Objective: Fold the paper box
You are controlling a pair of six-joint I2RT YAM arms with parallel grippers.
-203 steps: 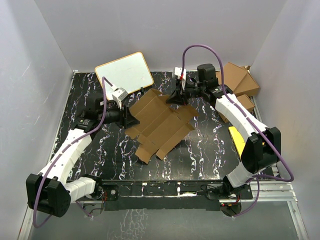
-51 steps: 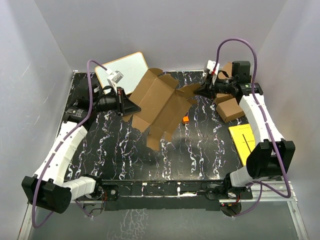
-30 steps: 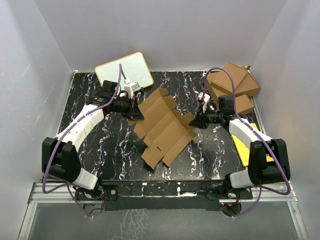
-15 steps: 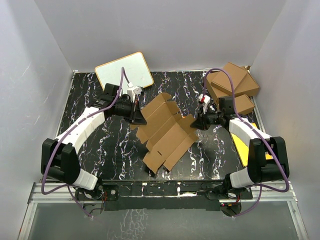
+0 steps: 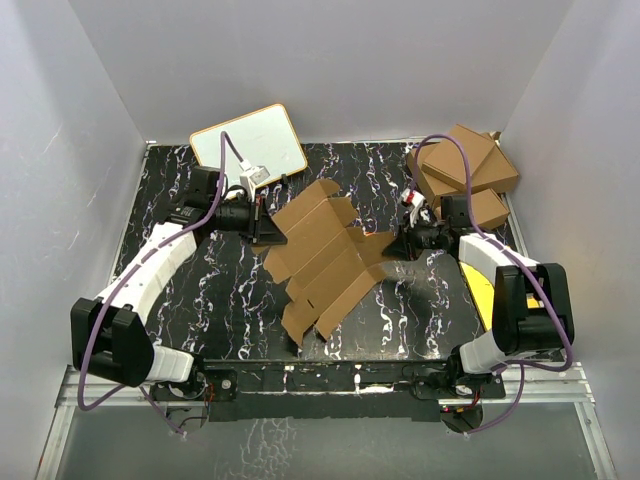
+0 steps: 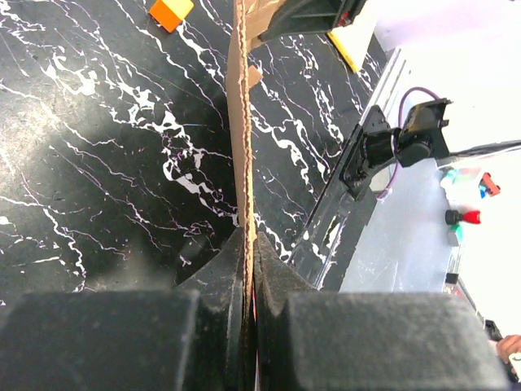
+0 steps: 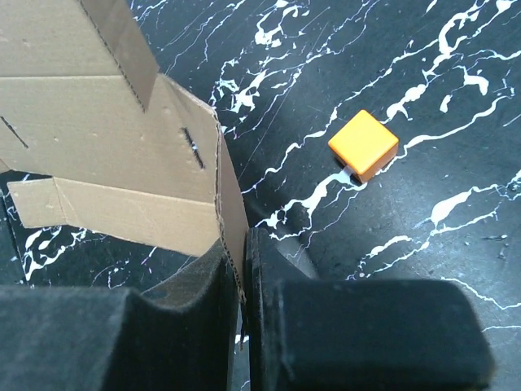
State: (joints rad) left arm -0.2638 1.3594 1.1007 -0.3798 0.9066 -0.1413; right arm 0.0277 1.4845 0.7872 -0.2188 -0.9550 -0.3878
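Observation:
The paper box [image 5: 322, 258] is a flat die-cut sheet of brown cardboard with tabbed flaps, held tilted over the middle of the black marbled table. My left gripper [image 5: 268, 234] is shut on its left edge. The left wrist view shows the sheet [image 6: 242, 122] edge-on, running away from the pinched jaws of that gripper [image 6: 248, 244]. My right gripper [image 5: 394, 246] is shut on the flap at the sheet's right side. From the right wrist, the creased panels [image 7: 98, 147] spread to the left of that gripper [image 7: 244, 273].
A small orange cube [image 7: 364, 144] lies on the table under the sheet's right side. A whiteboard [image 5: 250, 145] leans at the back left. Larger brown cartons [image 5: 465, 170] are stacked at the back right. A yellow sheet [image 5: 482, 288] lies under the right arm.
Both grippers have kept their hold. The sheet has shifted slightly toward the front, and the left arm's elbow has swung inward and back.

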